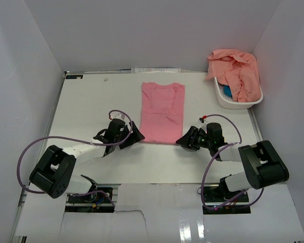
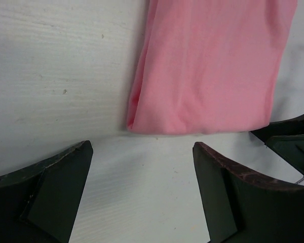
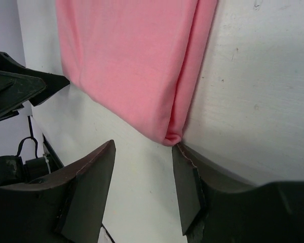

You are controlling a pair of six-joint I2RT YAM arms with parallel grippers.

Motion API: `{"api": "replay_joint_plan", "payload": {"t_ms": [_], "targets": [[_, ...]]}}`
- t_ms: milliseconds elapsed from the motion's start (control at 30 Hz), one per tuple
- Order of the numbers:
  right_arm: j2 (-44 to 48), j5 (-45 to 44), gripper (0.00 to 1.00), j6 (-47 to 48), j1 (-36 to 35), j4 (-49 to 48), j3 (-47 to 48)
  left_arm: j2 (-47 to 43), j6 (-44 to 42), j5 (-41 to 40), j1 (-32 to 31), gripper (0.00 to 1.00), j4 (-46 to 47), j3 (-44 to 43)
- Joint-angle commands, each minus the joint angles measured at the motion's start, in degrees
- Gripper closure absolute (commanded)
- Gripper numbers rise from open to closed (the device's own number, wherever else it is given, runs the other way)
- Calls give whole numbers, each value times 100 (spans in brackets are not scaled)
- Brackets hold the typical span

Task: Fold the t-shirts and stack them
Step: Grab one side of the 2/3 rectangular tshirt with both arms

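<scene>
Folded pink t-shirt point(image 1: 162, 112), left fingers point(image 2: 50, 182), right fingers point(image 3: 86, 187) both spread, empty, crumpled t-shirts point(image 1: 238, 71) half-hiding basket point(image 1: 224, 99)

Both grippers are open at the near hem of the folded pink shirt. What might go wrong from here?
1. The left gripper sits short of the folded t-shirt: its hem lies beyond the fingertips, so closing now would likely grab nothing.
2. At the right gripper, the shirt's corner sits by one fingertip rather than between both; a pinch may catch only one layer, and the fold could open on lifting.
</scene>
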State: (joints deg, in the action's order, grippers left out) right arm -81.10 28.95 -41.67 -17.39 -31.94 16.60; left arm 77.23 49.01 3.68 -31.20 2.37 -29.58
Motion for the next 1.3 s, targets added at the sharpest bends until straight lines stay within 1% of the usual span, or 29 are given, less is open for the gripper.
{"api": "replay_joint_plan", "payload": {"t_ms": [0, 33, 67, 100, 333, 400, 433, 500, 533, 667, 967, 1067, 1133, 1167, 1200, 1267], "targets": [[-231, -636, 44, 159, -19, 338, -183, 239, 117, 106, 26, 8, 96, 40], [-248, -636, 46, 168, -19, 329, -175, 327, 126, 150, 26, 9, 123, 32], [-292, -636, 52, 168, -19, 312, -157, 362, 135, 168, 26, 9, 158, 14], [-318, -636, 53, 177, -19, 312, -114, 415, 126, 185, 26, 9, 176, 5], [-415, -768, 58, 264, -37, 338, -8, 688, 135, 335, 26, 11, 299, 31], [-424, -768, 56, 291, -37, 425, 36, 697, 135, 335, 26, 12, 308, 66], [-407, -759, 50, 291, -37, 530, 71, 697, 135, 326, 26, 12, 308, 67], [-346, -742, 41, 309, -54, 645, 63, 679, 135, 309, 26, 12, 273, 75], [-310, -759, 39, 309, -54, 706, 45, 679, 126, 291, 26, 12, 264, 84], [-178, -803, 37, 256, -63, 839, -104, 653, 117, 273, 26, 12, 238, 84], [-160, -698, 37, 133, -63, 918, -236, 670, 152, 238, 26, 13, 194, 102], [-239, -750, 39, 106, -72, 804, -210, 688, 144, 229, 26, 13, 202, 102], [-406, -750, 45, 159, -72, 804, -131, 732, 135, 229, 26, 13, 220, 84], [-459, -742, 49, 168, -72, 778, -96, 749, 126, 229, 26, 13, 220, 67], [-564, -742, 58, 177, -72, 743, -61, 776, 117, 229, 26, 15, 220, 67], [-705, -768, 68, 186, -81, 646, -34, 820, 117, 229, 26, 17, 237, 58]]}}
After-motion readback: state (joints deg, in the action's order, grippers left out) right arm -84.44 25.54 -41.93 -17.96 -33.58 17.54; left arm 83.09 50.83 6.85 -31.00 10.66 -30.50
